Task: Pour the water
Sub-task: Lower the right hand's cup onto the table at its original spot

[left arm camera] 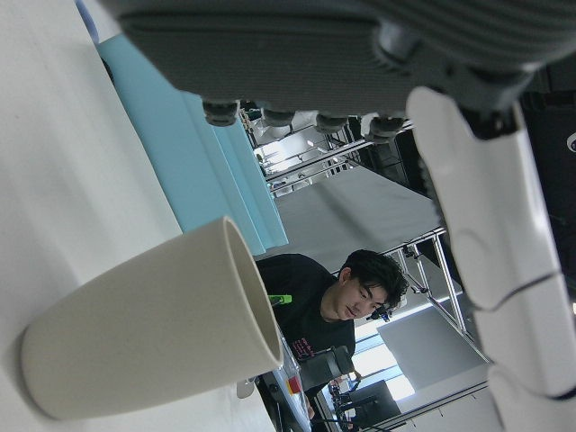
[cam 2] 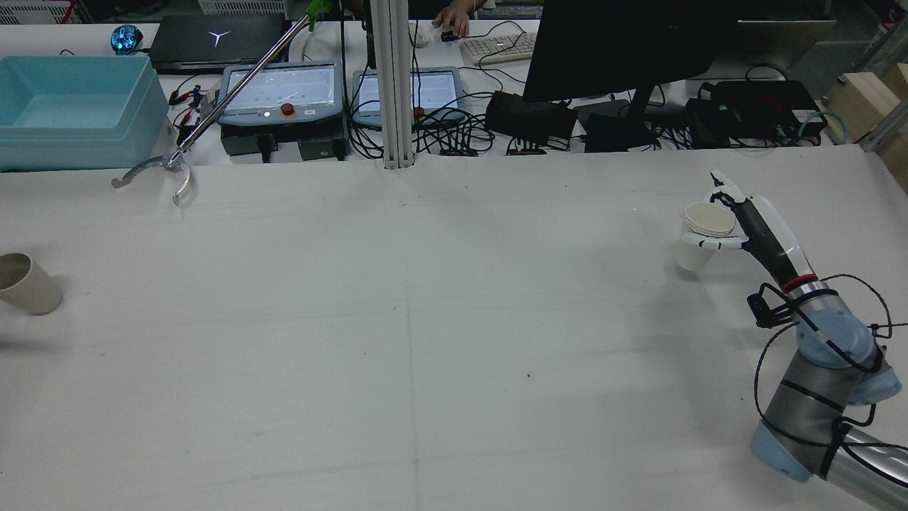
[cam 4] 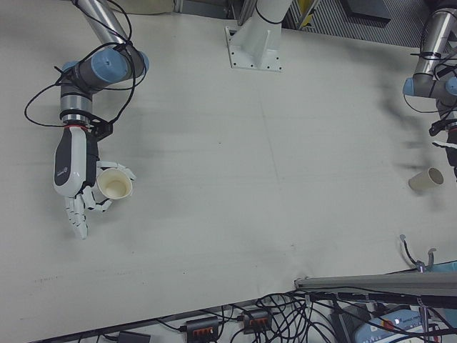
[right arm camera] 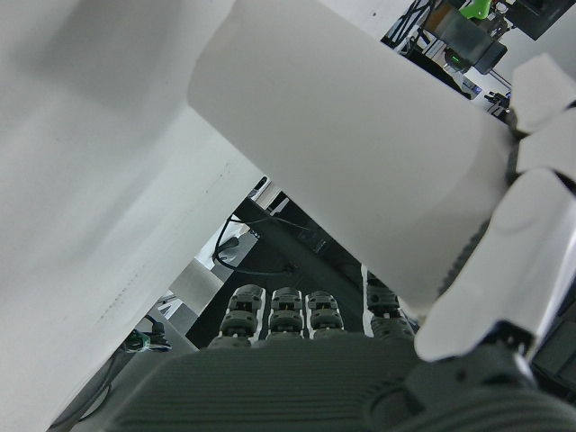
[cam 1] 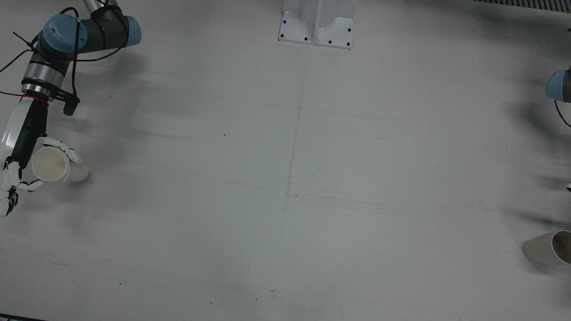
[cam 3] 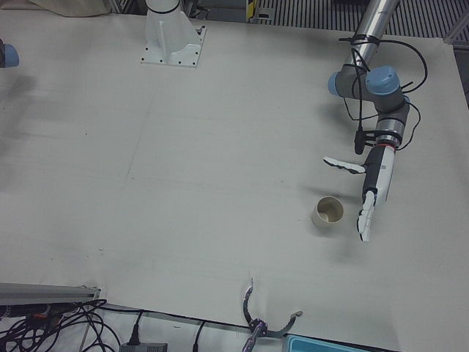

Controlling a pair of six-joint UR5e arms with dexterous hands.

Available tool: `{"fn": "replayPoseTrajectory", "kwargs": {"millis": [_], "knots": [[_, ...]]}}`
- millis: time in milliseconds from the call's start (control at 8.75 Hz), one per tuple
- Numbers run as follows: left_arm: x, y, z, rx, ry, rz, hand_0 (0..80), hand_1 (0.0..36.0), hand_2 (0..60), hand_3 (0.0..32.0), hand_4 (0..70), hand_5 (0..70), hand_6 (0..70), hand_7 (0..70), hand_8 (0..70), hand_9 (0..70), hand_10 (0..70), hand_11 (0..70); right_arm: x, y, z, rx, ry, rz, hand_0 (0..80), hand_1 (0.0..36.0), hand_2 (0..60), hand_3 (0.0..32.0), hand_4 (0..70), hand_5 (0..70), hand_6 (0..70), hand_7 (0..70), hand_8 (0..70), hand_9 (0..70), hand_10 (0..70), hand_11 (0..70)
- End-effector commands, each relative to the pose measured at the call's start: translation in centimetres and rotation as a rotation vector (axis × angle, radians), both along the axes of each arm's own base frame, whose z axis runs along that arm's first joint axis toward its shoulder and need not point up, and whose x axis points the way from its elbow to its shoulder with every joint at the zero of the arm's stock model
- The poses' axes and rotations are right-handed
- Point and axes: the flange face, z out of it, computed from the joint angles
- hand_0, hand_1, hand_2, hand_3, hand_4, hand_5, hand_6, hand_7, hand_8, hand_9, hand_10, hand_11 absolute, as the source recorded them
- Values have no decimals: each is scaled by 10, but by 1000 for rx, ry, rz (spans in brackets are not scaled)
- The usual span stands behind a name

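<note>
Rear view: one paper cup (cam 2: 702,238) is wrapped by the right hand (cam 2: 738,220), the other cup (cam 2: 27,284) is left alone on the table's far left.

The white table (cam 2: 425,319) is scuffed, with a faint seam line drawn down its middle; behind it a cluttered desk is seen with a blue bin (cam 2: 74,106), two teach pendants (cam 2: 284,89), a dark monitor (cam 2: 610,46) and a grabber tool (cam 2: 213,106). In the left-front view the left hand (cam 3: 370,192) is held beside its cup with fingers spread, nothing gripped (touching can't be ruled out). That cup is cut off at the frame edge in the front view, and whether either cup holds water can't be made out.
</note>
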Motion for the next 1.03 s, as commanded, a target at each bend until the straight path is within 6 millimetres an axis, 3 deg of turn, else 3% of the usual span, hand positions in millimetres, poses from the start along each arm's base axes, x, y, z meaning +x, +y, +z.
{"fn": "replayPoseTrajectory", "kwargs": {"millis": [0, 229, 343, 457, 571, 914], "knots": [[-2, 3, 2, 8, 1, -1, 537, 108, 0, 104, 64, 2, 0, 0, 0, 0, 12, 38, -23, 5, 10, 1, 1, -10, 433, 111, 217, 0, 198, 630, 50, 100, 51, 103, 71, 110], [-5, 7, 8, -2, -8, -1, 536, 106, 0, 110, 63, 5, 0, 0, 0, 0, 12, 37, -25, 8, 11, -2, 1, -16, 430, 110, 220, 0, 197, 630, 51, 100, 52, 102, 72, 110], [-8, 11, 12, -3, -12, -2, 536, 109, 0, 152, 57, 9, 0, 0, 0, 0, 12, 38, -26, 10, 13, -5, 3, -22, 416, 67, 71, 0, 147, 481, 60, 107, 52, 102, 66, 101], [-8, 12, 13, -4, -14, -2, 537, 108, 0, 162, 52, 22, 0, 0, 0, 0, 13, 39, -28, 11, 13, -4, 1, -25, 406, 56, 44, 0, 129, 252, 68, 117, 52, 102, 63, 96], [-8, 12, 13, -3, -13, -2, 541, 114, 0, 188, 42, 16, 0, 0, 0, 0, 14, 41, -30, 12, 13, -4, 1, -30, 408, 61, 50, 0, 128, 158, 63, 105, 49, 98, 62, 97], [-14, 21, 16, 0, -10, -3, 543, 119, 0, 202, 38, 39, 0, 0, 0, 0, 14, 41, -32, 13, 5, -1, -87, -41, 411, 71, 67, 0, 97, 127, 57, 102, 45, 93, 61, 97]]}}
